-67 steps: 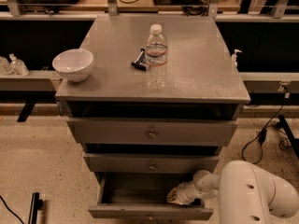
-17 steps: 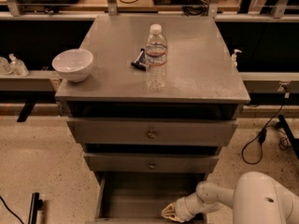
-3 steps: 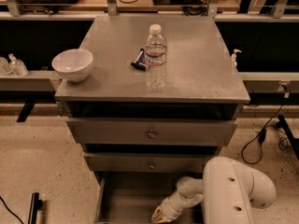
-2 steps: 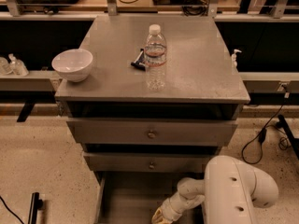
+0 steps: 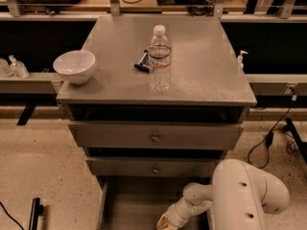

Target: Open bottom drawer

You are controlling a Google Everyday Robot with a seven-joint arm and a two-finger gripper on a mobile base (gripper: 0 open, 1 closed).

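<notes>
Shows bottom drawer (image 5: 134, 200) pulled out toward camera, long axis left-right. Finds gripper (image 5: 165, 223) inside its right side, at bottom frame edge. Jaws are shut; cannot tell their hold.

No writing can be read, not even on the water bottle (image 5: 159, 56) label. The gripper (image 5: 165, 221) hangs inside the open bottom drawer (image 5: 134, 200).

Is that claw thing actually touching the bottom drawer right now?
Cannot tell. In the camera view the claw hangs over the open bottom drawer at the picture's lower edge, partly cut off, so neither contact nor gap shows.
</notes>
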